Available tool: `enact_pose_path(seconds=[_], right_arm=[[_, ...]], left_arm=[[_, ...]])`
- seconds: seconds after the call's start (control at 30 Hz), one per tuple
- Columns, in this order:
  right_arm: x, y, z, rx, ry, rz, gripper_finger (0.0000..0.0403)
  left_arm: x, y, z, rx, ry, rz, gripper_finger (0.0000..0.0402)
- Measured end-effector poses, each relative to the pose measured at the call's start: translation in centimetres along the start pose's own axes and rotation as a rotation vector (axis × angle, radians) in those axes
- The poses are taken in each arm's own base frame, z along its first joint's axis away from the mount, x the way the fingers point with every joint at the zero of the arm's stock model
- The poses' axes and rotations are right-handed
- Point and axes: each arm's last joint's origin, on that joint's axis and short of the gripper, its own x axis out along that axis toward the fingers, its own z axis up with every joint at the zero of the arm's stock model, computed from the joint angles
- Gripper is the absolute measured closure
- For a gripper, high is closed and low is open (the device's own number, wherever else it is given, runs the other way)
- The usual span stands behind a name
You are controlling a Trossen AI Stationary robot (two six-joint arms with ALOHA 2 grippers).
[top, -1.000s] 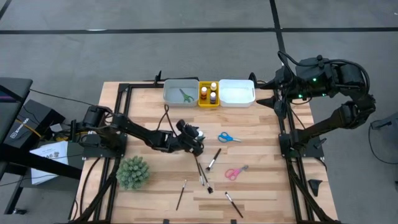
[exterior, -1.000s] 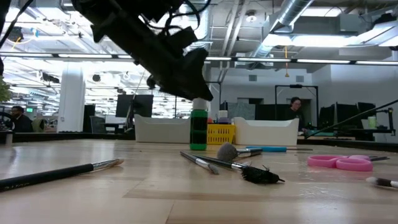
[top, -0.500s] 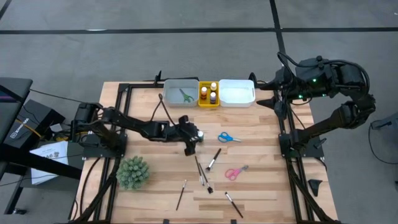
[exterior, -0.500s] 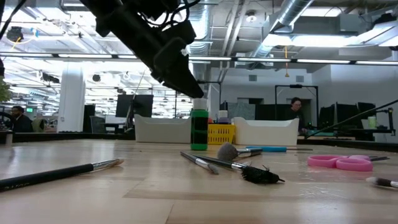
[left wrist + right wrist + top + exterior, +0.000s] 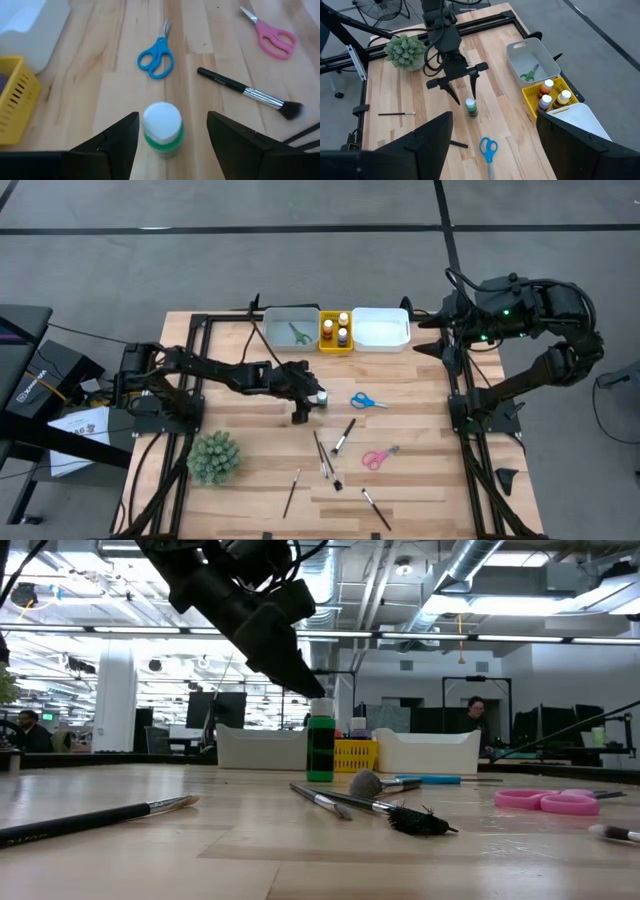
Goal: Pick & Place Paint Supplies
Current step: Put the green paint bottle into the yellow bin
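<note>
A green paint bottle with a white cap (image 5: 320,396) stands upright on its base on the wooden table. My left gripper (image 5: 303,393) is open and hovers just above it, on its left side. In the left wrist view the cap (image 5: 162,125) shows between the two spread fingers, untouched. Blue scissors (image 5: 368,401), pink scissors (image 5: 379,456) and several dark-handled brushes (image 5: 343,436) lie flat on the table. Green scissors (image 5: 299,333) lie in the grey tray. My right gripper (image 5: 432,335) waits open above the table's far right part.
Along the far edge stand a grey tray (image 5: 275,328), a yellow tray with small bottles (image 5: 335,330) and a white tray (image 5: 381,328). A spiky green plant ball (image 5: 214,457) sits near the left. More brushes (image 5: 291,492) lie toward the near edge.
My left arm has turned at the wrist. Its gripper has stayed close to the top of the green bottle. The bottle has stayed standing in place.
</note>
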Motion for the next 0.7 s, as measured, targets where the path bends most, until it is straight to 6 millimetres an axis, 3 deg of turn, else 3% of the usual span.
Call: enact_pose_path(seconds=[0.7], right_arm=[[0.0, -0.03, -0.14, -0.013, 0.015, -0.003, 0.012]], left_arm=[[0.15, 0.65, -0.08, 0.02, -0.007, -0.021, 0.0181]])
